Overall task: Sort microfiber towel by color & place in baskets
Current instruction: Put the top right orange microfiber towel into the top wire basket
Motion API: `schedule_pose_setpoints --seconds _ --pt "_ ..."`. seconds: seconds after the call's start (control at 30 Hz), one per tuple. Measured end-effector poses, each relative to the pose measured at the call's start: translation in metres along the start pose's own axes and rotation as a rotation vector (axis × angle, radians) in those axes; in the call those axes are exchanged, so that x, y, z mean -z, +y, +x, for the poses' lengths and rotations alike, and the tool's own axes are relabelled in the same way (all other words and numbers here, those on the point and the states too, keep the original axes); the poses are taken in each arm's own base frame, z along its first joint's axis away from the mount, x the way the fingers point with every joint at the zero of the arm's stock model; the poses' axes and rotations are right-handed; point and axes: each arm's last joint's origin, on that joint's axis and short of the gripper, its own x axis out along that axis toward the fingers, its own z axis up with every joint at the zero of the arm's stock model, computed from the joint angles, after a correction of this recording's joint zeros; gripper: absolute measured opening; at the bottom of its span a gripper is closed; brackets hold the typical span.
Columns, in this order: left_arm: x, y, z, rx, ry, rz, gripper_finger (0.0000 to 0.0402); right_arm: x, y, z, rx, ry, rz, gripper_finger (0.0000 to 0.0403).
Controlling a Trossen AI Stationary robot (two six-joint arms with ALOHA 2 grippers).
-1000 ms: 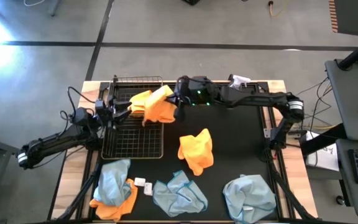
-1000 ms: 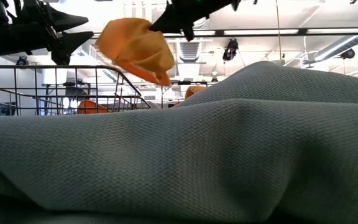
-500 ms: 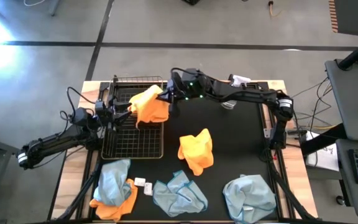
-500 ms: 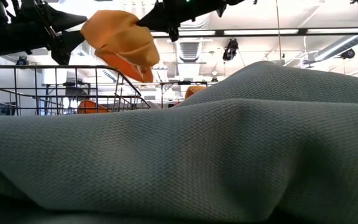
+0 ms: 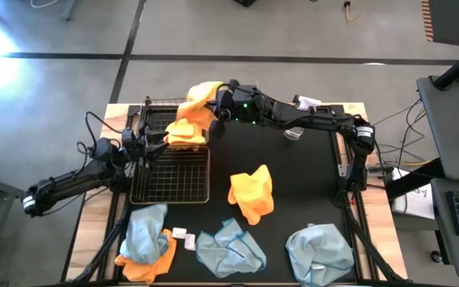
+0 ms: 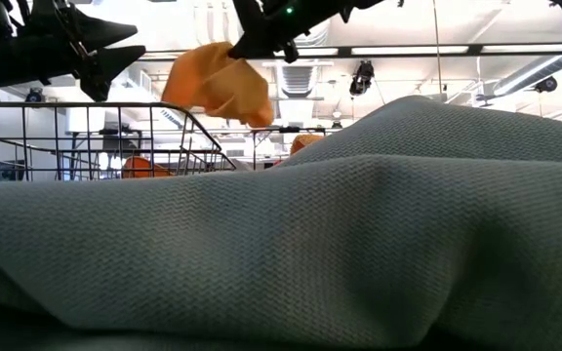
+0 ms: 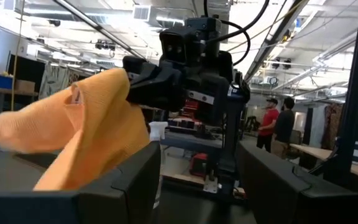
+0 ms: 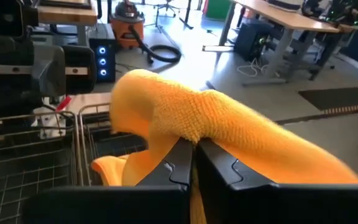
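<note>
My right gripper (image 5: 218, 107) is shut on an orange-yellow microfiber towel (image 5: 201, 94), held above the far right corner of the black wire basket (image 5: 170, 179); the low view shows this towel (image 6: 219, 86) above the basket's rim. Another orange towel (image 5: 183, 132) lies inside the basket at its far end. My left gripper (image 5: 154, 142) stands open over the basket's left side, nothing between its fingers. On the black mat lie an orange towel (image 5: 251, 192) and pale blue-grey ones (image 5: 229, 248), (image 5: 319, 251), (image 5: 143, 233). My right gripper pinches a bunched fold of the orange towel (image 8: 194, 132) between its two fingers. The fingers lie nearly level and come from the table's right side. The cloth drapes over the fingertips and hangs slack on both sides, lifted clear of the basket.
A blue-grey towel (image 6: 359, 244) fills the front of the low view. A further orange towel (image 5: 147, 265) lies under the blue one at the near left. A small white thing (image 5: 183, 236) rests on the mat. A clear spray bottle (image 5: 307, 103) stands at the far right.
My right gripper has carried the orange towel toward the table's far edge and a little left, from over the basket's right rim to its far right corner, tipping up toward level. The towel stays lifted and swings below the fingers.
</note>
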Motion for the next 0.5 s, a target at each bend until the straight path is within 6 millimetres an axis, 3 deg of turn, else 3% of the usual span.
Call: schedule_pose_setpoints --seconds 0.5 --pt "-0.006 -0.001 0.001 0.004 -0.016 0.021 0.0194 0.000 -0.001 0.021 0.013 -0.064 0.030 0.0009"
